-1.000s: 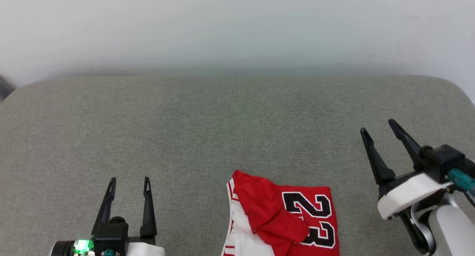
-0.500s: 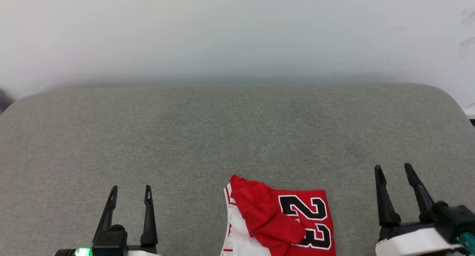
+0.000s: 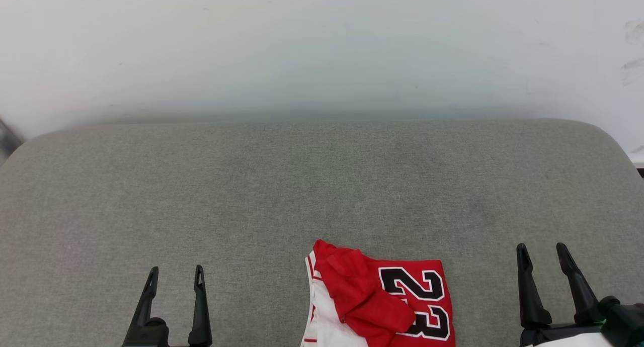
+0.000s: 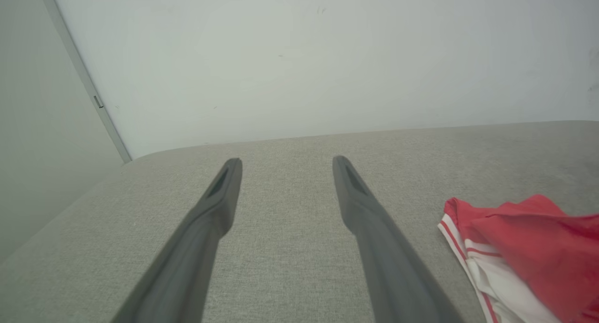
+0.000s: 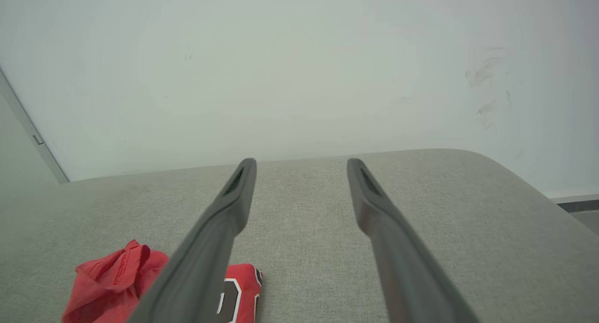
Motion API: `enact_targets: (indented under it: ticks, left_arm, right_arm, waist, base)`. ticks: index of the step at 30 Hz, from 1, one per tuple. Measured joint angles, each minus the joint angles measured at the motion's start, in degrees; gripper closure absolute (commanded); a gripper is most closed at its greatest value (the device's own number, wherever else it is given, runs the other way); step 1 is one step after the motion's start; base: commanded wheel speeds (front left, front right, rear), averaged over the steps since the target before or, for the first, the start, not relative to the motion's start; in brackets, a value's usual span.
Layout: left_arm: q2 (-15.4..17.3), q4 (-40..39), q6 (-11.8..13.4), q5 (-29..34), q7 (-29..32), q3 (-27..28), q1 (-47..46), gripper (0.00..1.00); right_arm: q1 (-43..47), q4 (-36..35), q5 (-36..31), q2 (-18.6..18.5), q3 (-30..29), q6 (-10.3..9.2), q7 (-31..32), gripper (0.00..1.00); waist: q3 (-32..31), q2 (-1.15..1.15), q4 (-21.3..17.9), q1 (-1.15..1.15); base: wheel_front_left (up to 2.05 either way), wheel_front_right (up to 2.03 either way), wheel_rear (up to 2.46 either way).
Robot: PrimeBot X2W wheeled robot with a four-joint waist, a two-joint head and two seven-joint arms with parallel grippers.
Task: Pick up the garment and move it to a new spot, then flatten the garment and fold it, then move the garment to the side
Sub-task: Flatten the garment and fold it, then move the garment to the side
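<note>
The garment (image 3: pixel 382 301) is a red shirt with white sleeve fabric and a black "23", lying folded in a compact bundle at the near edge of the grey cushion. A loose red flap lies across its left half. My left gripper (image 3: pixel 175 274) stands open well to its left, empty. My right gripper (image 3: pixel 542 250) stands open to its right, also empty. In the left wrist view the garment (image 4: pixel 529 248) lies at the lower right, apart from the gripper (image 4: pixel 286 163). In the right wrist view the garment (image 5: pixel 112 281) lies at the lower left, partly behind a finger (image 5: pixel 210 248) of the gripper (image 5: pixel 302 163).
The grey fabric cushion (image 3: pixel 302 186) spreads wide, with rounded far corners. A pale wall (image 3: pixel 322 45) rises right behind it. A vertical trim strip (image 4: pixel 84 75) marks the wall's left corner.
My right gripper has drawn back and down toward the lower right corner. The head camera has tilted up, so the cushion and garment sit lower in the picture.
</note>
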Motion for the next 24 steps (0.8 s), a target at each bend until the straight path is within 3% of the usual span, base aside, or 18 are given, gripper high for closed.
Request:
enact_targets:
  ticks: [14,19,24]
  left_arm:
    - [-0.69,0.22,-0.83,0.45,0.00,0.89,0.09,0.00]
    - [-0.90,0.32,-0.98,0.45,0.00,1.14,0.08,0.00]
    - [-1.09,0.44,-1.32,0.48,0.00,1.24,-0.16,0.00]
  right_arm:
    - [0.24,-0.11,-0.49,0.01,0.10,0.00,0.00,0.00]
    - [-4.25,-1.78,-3.32,-0.12,0.51,0.00,0.00,0.00]
    - [-10.69,-1.85,-2.46,-5.22,2.26,0.00,0.59,0.00]
  waist:
    - [-0.02,0.00,0.43,0.00]
    - [0.39,0.00,0.38,0.00]
    - [0.99,0.00,0.41,0.00]
  base:
    - [0.00,0.00,0.00]
    - [0.00,0.00,0.00]
    - [0.00,0.00,0.00]
